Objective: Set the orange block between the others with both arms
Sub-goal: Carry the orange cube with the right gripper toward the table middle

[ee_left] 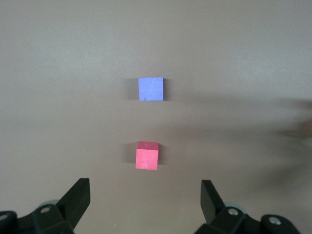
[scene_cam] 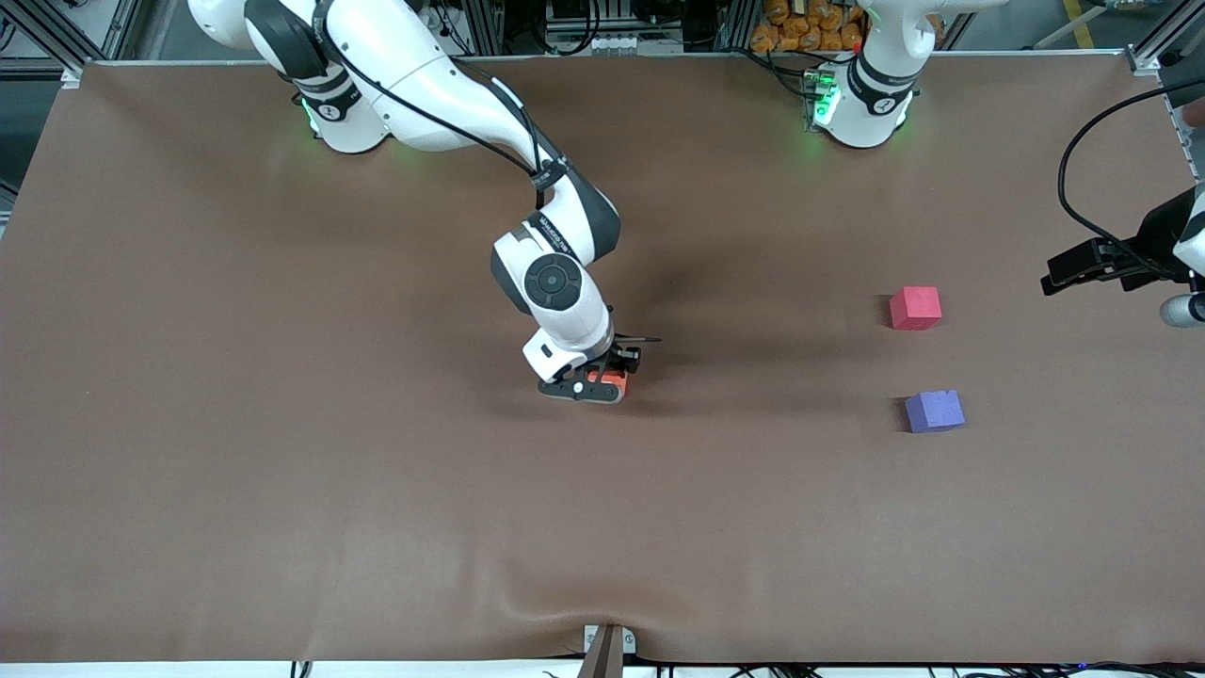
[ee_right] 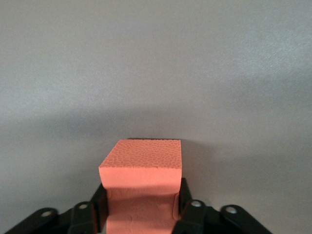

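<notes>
The orange block (scene_cam: 614, 384) (ee_right: 142, 168) is low at the brown table's middle, and my right gripper (scene_cam: 601, 388) (ee_right: 141, 195) is opening, with the block still between the fingers. The pinkish-red cube (scene_cam: 915, 308) (ee_left: 146, 157) and the blue-purple cube (scene_cam: 934, 411) (ee_left: 151, 89) lie toward the left arm's end, the blue-purple one nearer the front camera, with a gap between them. My left gripper (ee_left: 145, 187) is open and empty, up in the air beside the pinkish-red cube; its black hand (scene_cam: 1083, 266) shows at the picture's edge.
The brown table cover (scene_cam: 282, 424) has a raised wrinkle at its front edge (scene_cam: 602, 617). A black cable (scene_cam: 1068, 179) loops above the table near the left arm's hand. Both arm bases (scene_cam: 861, 108) stand along the table's back edge.
</notes>
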Available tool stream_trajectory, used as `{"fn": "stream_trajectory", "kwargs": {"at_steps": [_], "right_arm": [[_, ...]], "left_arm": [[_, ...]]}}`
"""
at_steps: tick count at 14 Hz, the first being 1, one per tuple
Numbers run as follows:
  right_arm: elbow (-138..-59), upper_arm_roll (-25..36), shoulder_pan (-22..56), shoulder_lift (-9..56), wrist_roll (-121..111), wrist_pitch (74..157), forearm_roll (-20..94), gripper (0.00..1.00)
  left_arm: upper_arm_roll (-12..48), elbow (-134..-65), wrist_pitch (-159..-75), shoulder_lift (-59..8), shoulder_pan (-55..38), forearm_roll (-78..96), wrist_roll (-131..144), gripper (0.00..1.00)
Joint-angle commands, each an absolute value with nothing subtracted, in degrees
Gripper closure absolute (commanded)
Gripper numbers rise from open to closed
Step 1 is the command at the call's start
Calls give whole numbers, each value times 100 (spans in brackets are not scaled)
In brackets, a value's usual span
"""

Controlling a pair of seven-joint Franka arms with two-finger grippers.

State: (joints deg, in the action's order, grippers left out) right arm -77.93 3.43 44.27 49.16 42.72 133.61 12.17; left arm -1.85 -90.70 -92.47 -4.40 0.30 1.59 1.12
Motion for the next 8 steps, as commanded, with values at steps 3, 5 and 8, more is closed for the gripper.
{"fn": "stream_trajectory", "kwargs": {"at_steps": [3, 5, 8], "right_arm": [[-7594, 413, 4500, 5002, 4316, 13263, 1292, 0], [-7594, 422, 4387, 4905, 4315, 13236, 1327, 0], [-7568, 439, 4167, 4642, 4289, 12641, 1275, 0]], "left_arm": [[-167, -8982, -9158, -475, 70, 255, 18, 0], [-167, -8982, -9158, -483, 70, 255, 26, 0], [-167, -8974, -9158, -475, 70, 255, 26, 0]]}}
